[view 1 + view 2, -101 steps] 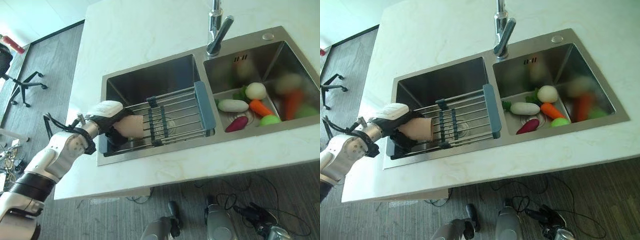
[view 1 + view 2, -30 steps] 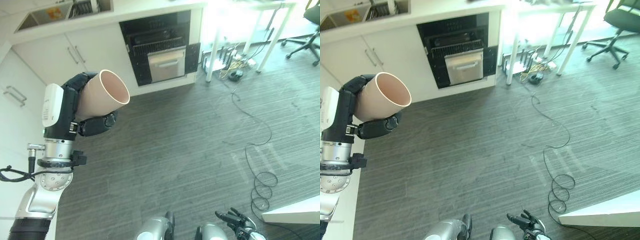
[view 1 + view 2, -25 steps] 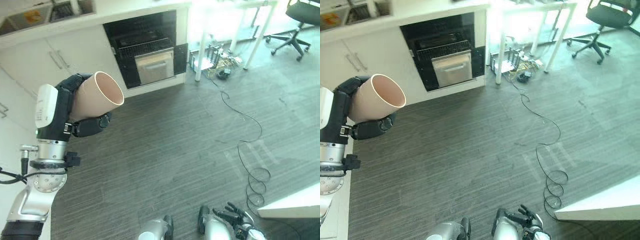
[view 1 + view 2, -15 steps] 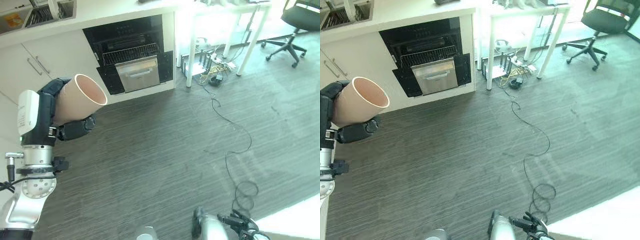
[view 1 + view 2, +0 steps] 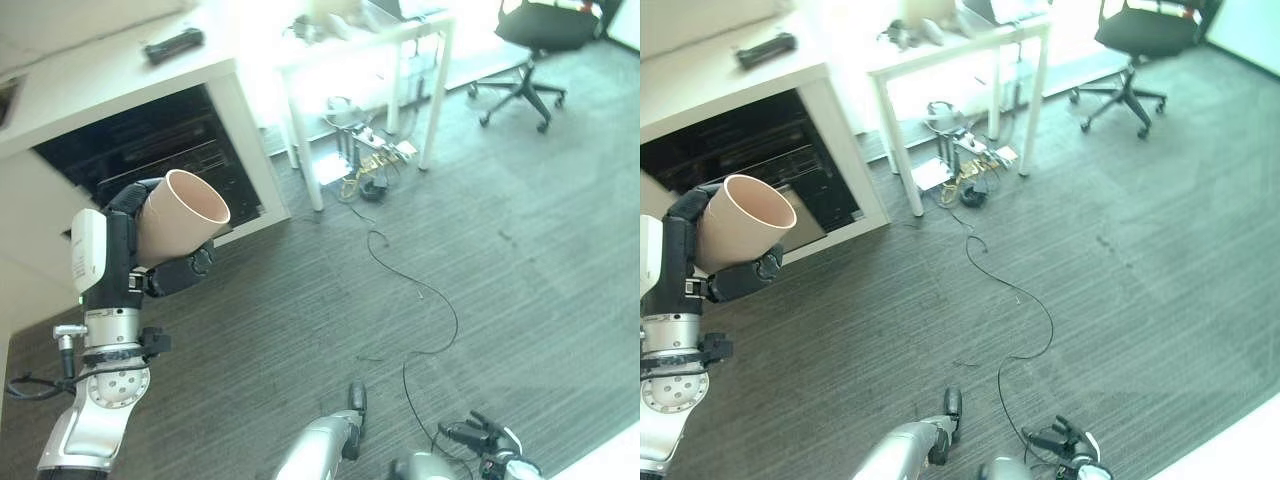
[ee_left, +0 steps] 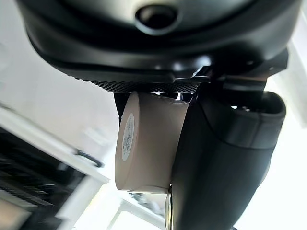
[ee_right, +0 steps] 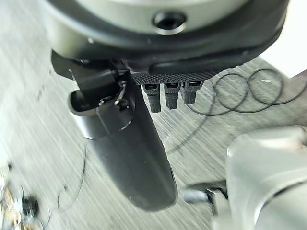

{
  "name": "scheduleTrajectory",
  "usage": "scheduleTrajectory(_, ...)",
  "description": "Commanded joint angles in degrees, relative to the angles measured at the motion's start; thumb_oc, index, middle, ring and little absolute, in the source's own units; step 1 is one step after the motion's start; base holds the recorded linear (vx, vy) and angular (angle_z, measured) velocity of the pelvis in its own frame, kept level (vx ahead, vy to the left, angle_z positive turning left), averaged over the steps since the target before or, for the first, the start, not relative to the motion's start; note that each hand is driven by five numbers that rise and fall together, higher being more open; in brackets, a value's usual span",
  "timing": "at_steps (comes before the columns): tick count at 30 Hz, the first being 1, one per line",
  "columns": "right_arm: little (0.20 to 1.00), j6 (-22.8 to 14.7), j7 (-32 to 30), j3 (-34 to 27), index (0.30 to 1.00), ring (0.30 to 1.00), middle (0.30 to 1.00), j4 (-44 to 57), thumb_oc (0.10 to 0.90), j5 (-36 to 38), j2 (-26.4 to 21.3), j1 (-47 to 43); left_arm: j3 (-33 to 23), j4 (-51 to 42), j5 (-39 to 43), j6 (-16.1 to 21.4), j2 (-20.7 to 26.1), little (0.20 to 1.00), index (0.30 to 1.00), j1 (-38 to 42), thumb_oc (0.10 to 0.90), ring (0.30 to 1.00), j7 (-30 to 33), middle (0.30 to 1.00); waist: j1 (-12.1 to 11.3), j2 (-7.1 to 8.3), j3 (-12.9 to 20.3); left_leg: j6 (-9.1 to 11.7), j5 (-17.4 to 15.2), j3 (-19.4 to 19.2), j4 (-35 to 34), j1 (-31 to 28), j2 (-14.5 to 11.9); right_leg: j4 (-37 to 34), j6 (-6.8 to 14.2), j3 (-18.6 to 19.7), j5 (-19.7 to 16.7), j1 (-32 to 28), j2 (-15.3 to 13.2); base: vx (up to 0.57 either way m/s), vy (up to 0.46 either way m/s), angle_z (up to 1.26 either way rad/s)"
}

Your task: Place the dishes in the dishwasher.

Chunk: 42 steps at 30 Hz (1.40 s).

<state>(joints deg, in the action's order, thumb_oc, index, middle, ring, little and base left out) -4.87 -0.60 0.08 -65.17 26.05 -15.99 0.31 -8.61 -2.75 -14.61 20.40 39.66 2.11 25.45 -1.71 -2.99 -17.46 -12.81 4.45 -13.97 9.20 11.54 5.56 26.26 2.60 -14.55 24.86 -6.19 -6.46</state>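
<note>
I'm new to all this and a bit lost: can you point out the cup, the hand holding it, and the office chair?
beige cup [image 5: 178,222]: left eye view, on its outer wall.
left hand [image 5: 172,277]: left eye view, on the dark fingers curled under the cup.
office chair [image 5: 1150,30]: right eye view, on its black seat.

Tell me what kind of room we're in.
Likely an office kitchenette: a built-in dishwasher under a white counter, a white desk with an office chair. The left hand holds a beige cup.
</note>
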Motion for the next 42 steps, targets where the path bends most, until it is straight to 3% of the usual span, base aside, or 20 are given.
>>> scheduleTrajectory(1,0.900,-1.34,-1.18,-2.22,0.900,0.900,0.900,1.01,0.800,4.05,-1.42,0.54,-5.67,-4.73,0.47,4.96,3.18,0.300,0.300,6.03,0.400,0.300,4.65,0.300,-1.34,-0.76,2.38,14.28,-11.37,2.13,7.99,-1.53,-8.73,-9.08,-2.15,-3.46,-6.58,-1.16,1.62,0.47,0.491,1.41)
scheduleTrajectory(2,0.900,-1.28,-2.27,-3.43,0.900,0.900,0.900,1.63,0.800,6.10,0.25,1.91,-4.22,-4.55,-1.13,5.19,2.77,0.300,0.300,6.71,0.400,0.300,4.23,0.300,-0.85,-1.22,3.08,12.64,-12.99,3.39,7.99,-3.14,-6.82,-7.42,-0.98,-3.48,-7.88,-1.84,1.15,0.45,0.544,1.12)
scheduleTrajectory(6,0.900,-1.92,-2.89,-4.65,0.900,0.900,0.900,1.75,0.800,5.98,2.16,2.92,-2.94,-5.25,-2.49,4.82,3.66,0.300,0.300,7.09,0.400,0.300,4.27,0.300,-0.13,-1.68,3.32,9.17,-15.57,5.67,7.99,-4.53,-3.44,3.68,1.86,-2.10,-12.16,1.25,-0.46,0.24,0.343,0.53)
scheduleTrajectory(8,0.900,-2.30,-2.85,-4.30,0.900,0.900,0.900,1.92,0.800,5.25,2.72,3.23,-2.24,-5.83,-2.99,3.35,4.45,0.300,0.300,7.40,0.400,0.300,4.59,0.300,0.03,-1.93,3.44,7.61,-16.84,6.36,7.99,-5.24,-2.03,11.37,2.82,-1.88,-15.09,3.34,-1.78,0.18,0.335,0.78)
scheduleTrajectory(9,0.900,-2.85,-2.36,-3.16,0.900,0.900,0.900,1.62,0.800,4.02,2.73,3.10,-1.67,-5.15,-2.33,2.44,6.12,0.300,0.300,8.13,0.400,0.300,4.98,0.300,0.14,-2.26,3.42,6.08,-18.01,6.57,7.99,-6.24,-1.00,19.77,3.04,-1.02,-16.74,7.05,-3.18,0.18,0.321,0.91)
scheduleTrajectory(11,0.900,-2.81,-1.81,-2.81,0.900,0.900,0.900,1.26,0.800,4.55,2.08,2.66,-1.57,-4.98,-1.42,2.20,7.34,0.300,0.300,8.92,0.400,0.300,4.73,0.300,0.72,-2.38,3.25,5.73,-18.39,7.36,7.99,-6.82,-0.72,17.26,2.73,-0.13,-14.90,9.98,-0.70,0.08,0.121,0.50)
scheduleTrajectory(13,0.900,-2.60,-1.32,-2.82,0.900,0.900,0.900,0.60,0.800,5.54,1.45,1.93,-1.73,-4.96,-0.66,1.47,8.33,0.300,0.300,10.11,0.400,0.300,3.82,0.300,1.60,-3.06,2.93,6.09,-17.67,8.28,7.99,-6.47,-1.90,8.61,1.54,0.02,-14.60,12.18,2.22,-0.02,-0.054,0.32)
scheduleTrajectory(14,0.900,-2.60,-1.32,-2.82,0.900,0.900,0.900,0.60,0.800,5.54,1.45,1.93,-1.73,-4.96,-0.66,1.47,8.33,0.300,0.300,10.11,0.400,0.300,3.82,0.300,1.60,-3.06,2.93,6.09,-17.67,8.28,7.99,-6.47,-1.90,8.61,1.54,0.02,-14.60,12.18,2.22,0.17,-0.155,0.48)
scheduleTrajectory(15,0.900,-2.96,-0.01,-3.22,0.900,0.900,0.900,-1.10,0.800,7.75,0.10,1.65,-0.03,-3.38,0.17,2.50,9.38,0.300,0.300,12.60,0.400,0.300,3.44,0.300,3.51,-3.05,3.14,6.44,-18.44,13.20,7.99,-6.63,-0.73,-6.74,1.13,6.42,-16.90,13.32,6.73,0.17,-0.149,0.31)
scheduleTrajectory(17,0.900,-3.16,0.80,-3.23,0.900,0.900,0.900,-2.29,0.800,7.81,-0.50,1.53,0.36,-2.36,0.31,3.18,10.05,0.300,0.300,13.12,0.400,0.300,3.70,0.300,4.04,-2.67,3.53,6.45,-18.78,14.67,7.99,-6.81,0.21,-9.08,1.18,8.05,-17.99,15.02,8.02,0.17,-0.131,0.75)
scheduleTrajectory(19,0.900,-2.97,1.68,-2.85,0.900,0.900,0.900,-3.30,0.800,6.82,-0.97,1.73,-0.37,-1.61,1.16,2.79,11.58,0.300,0.300,12.71,0.400,0.300,3.99,0.300,3.94,-2.26,3.78,6.49,-19.97,13.87,7.99,-8.15,0.41,-9.08,1.45,6.62,-18.62,16.75,8.08,0.20,-0.118,1.29)
scheduleTrajectory(22,0.900,-2.76,1.90,-2.63,0.900,0.900,0.900,-4.12,0.800,8.74,-1.27,2.15,-0.70,-1.94,3.16,1.83,12.48,0.300,0.300,12.99,0.400,0.300,2.93,0.300,4.32,-1.57,4.46,6.52,-20.09,13.83,7.99,-8.97,0.59,-9.08,0.64,8.19,-16.73,15.82,8.83,0.18,-0.144,0.28)
scheduleTrajectory(27,0.900,-3.68,1.97,-3.43,0.900,0.900,0.900,-2.64,0.800,10.00,-2.53,2.35,-0.32,-2.63,5.69,1.50,13.66,0.300,0.300,14.46,0.400,0.300,1.89,0.300,4.31,-0.48,4.14,7.06,-19.01,9.80,7.99,-11.74,0.78,-9.08,-0.43,7.36,-14.90,12.47,7.06,0.15,-0.048,0.34)
scheduleTrajectory(29,0.900,-3.77,2.18,-4.49,0.900,0.900,0.900,-2.32,0.800,12.16,-3.42,2.14,0.36,-2.79,6.61,2.65,13.46,0.300,0.300,15.66,0.400,0.300,0.93,0.300,4.47,-0.17,3.06,8.91,-17.42,7.43,7.99,-10.83,-2.34,-9.08,-1.22,5.93,-14.15,10.53,5.75,0.02,0.105,0.61)
scheduleTrajectory(32,0.900,-3.81,2.65,-5.31,0.900,0.900,0.900,-3.14,0.800,11.63,-4.09,1.41,-0.43,-4.12,6.94,1.50,12.97,0.300,0.300,15.72,0.400,0.300,0.08,0.300,4.15,-0.71,2.60,12.17,-14.98,10.46,7.99,-8.60,-6.15,-9.08,-1.52,5.46,-12.91,9.07,5.23,0.04,0.227,0.61)
scheduleTrajectory(34,0.900,-3.78,2.64,-5.70,0.900,0.900,0.900,-3.99,0.800,12.62,-4.75,1.22,-1.13,-4.90,7.25,1.05,12.35,0.300,0.300,15.80,0.400,0.300,-0.56,0.300,4.12,-0.91,2.71,14.62,-12.97,11.99,7.99,-5.86,-10.06,-9.08,-1.72,4.96,-11.72,8.61,3.66,0.02,0.370,0.22)
scheduleTrajectory(36,0.900,-3.65,2.85,-6.96,0.900,0.900,0.900,-4.47,0.800,13.48,-5.45,1.14,-1.69,-5.30,7.22,1.22,11.47,0.300,0.300,15.84,0.400,0.300,-2.04,0.300,4.34,-1.71,2.90,15.79,-12.90,11.81,7.99,-4.75,-11.76,-9.08,-1.13,4.03,-11.03,8.06,1.26,0.08,0.612,0.17)
scheduleTrajectory(39,0.900,-3.18,1.37,-8.40,0.900,0.900,0.900,-3.66,0.800,14.19,-3.88,1.67,-1.15,-6.64,4.21,1.64,9.53,0.300,0.300,14.16,0.400,0.300,-3.02,0.300,4.21,-2.76,3.42,14.86,-15.01,12.36,7.99,-5.36,-9.33,-9.08,1.22,3.55,-12.43,8.01,-2.16,0.11,0.570,0.06)
scheduleTrajectory(42,0.900,-3.40,0.65,-8.30,0.900,0.900,0.900,-3.62,0.800,12.33,-2.34,1.69,-1.29,-8.06,3.31,1.24,8.90,0.300,0.300,12.27,0.400,0.300,-2.66,0.300,3.80,-3.08,3.88,13.21,-16.18,11.98,7.99,-5.97,-7.75,-9.08,2.63,3.86,-13.87,8.52,-3.81,0.08,0.345,-0.21)
